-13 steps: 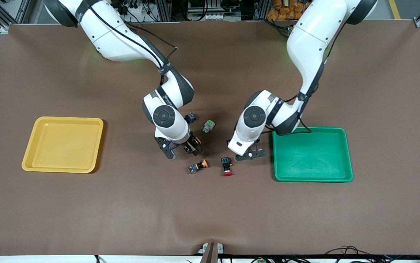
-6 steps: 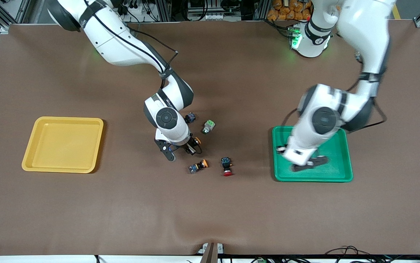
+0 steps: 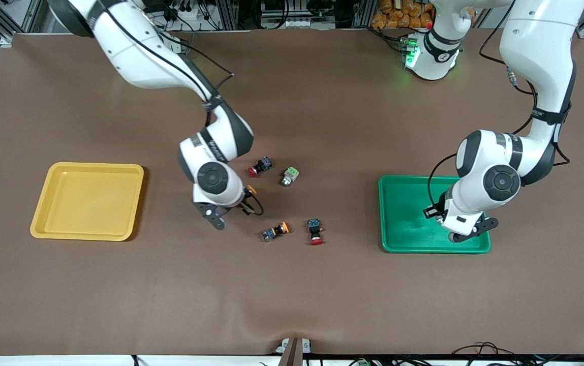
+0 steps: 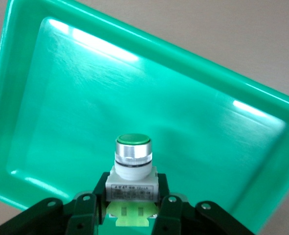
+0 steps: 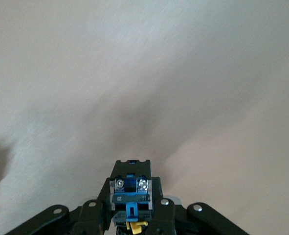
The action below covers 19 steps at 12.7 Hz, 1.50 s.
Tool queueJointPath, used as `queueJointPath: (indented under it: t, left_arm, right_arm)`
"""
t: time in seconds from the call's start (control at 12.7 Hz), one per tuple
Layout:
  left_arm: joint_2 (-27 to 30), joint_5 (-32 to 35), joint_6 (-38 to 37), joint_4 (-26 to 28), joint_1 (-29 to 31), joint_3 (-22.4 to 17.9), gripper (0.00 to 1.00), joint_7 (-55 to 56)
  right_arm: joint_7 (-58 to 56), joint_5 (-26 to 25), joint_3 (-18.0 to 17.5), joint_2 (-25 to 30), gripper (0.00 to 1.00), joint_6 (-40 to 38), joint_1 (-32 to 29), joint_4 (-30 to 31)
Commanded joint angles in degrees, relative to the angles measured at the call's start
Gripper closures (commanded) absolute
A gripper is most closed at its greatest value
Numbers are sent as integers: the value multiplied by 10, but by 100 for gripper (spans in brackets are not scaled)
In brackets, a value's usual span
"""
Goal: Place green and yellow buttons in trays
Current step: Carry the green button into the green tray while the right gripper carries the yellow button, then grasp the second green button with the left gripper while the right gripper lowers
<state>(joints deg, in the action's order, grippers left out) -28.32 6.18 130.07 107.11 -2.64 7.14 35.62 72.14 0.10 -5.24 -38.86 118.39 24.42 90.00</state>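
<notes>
A big brown table (image 3: 292,295) fills most of the front picture. Along the top edge are metal bars, wires and a pile of orange things (image 3: 398,12).

A yellow tray (image 3: 42,226) sits toward the right arm's end of the table. A green tray (image 3: 388,213) sits toward the left arm's end. Both are in the middle band of the picture.

The left arm's fingers (image 4: 88,208) are squeezed tight on the white body of a green button (image 4: 132,156). They hold it up over the green tray, with its cap pointing sideways.

The right arm's fingers (image 5: 93,210) are squeezed tight on the black and blue body of a yellow button (image 5: 129,188), up over bare table.

In the middle of the picture, between the trays, four more buttons lie on the table: another green button (image 3: 289,176), another yellow button (image 3: 275,231) and two red buttons (image 3: 260,166) (image 3: 314,231).
</notes>
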Motion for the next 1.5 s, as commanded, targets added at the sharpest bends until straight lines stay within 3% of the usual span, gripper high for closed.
queueJointPath:
  t: [0.0, 0.08, 0.16, 0.32, 0.47, 0.79, 1.02, 1.18, 1.42]
  left_arm:
    - [-9, 35, 18, 9, 24, 6, 100, 2]
    - [-9, 36, 18, 9, 27, 7, 61, 3]
    - [-8, 36, 18, 9, 27, 7, 1, 8]
    - [3, 31, 10, 9, 19, 15, 0, 16]
    - [15, 28, -19, 3, 19, 48, 0, 39]
    - [-10, 28, -29, -41, -14, 145, 0, 237]
    - [-72, 27, -28, -115, -112, 146, 0, 391]
    - [-117, 31, -28, -166, -163, 146, 0, 492]
    - [-154, 32, -13, -201, -220, 139, 0, 569]
  right_arm:
    - [-54, -9, -6, 39, 100, -33, -30, 33]
    - [-73, -9, -2, 50, 100, -33, -32, 49]
    - [-99, -10, 2, 58, 100, -33, -39, 63]
    - [-153, -10, 7, 78, 100, -32, -57, 91]
    - [-199, -9, 10, 100, 100, -32, -72, 116]
    - [-304, -9, 51, 128, 100, -33, -77, 155]
    - [-393, -9, 62, 141, 100, -32, -104, 184]
    - [-462, -9, 91, 149, 100, -35, -111, 194]
    - [-601, -9, 138, 153, 100, -42, -112, 195]
